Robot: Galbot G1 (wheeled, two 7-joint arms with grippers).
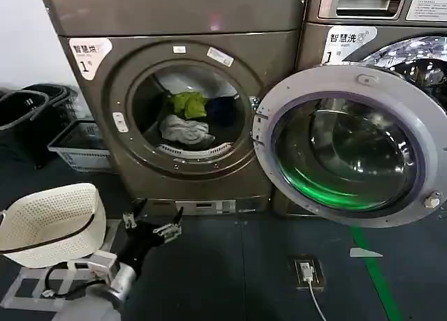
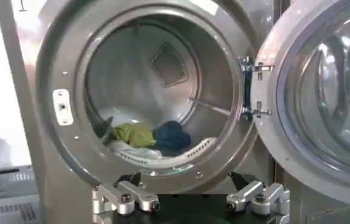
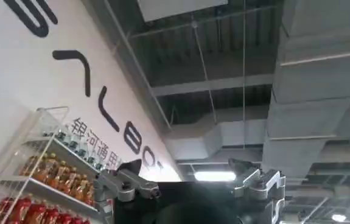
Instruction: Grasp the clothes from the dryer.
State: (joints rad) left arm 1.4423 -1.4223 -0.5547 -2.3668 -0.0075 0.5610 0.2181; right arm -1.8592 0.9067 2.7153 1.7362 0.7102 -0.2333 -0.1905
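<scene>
Approach step right now: left gripper sits low before the dryer, jaws spread and empty. Clothes lie inside the drum. Next it needs a reach through the opening. Right gripper points at the ceiling, open.

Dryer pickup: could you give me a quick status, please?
Left gripper open, low before dryer. Right gripper open, pointing at ceiling. Clothes in drum. Door open.

Two machines, one white basket, perhaps three garments inside.
</scene>
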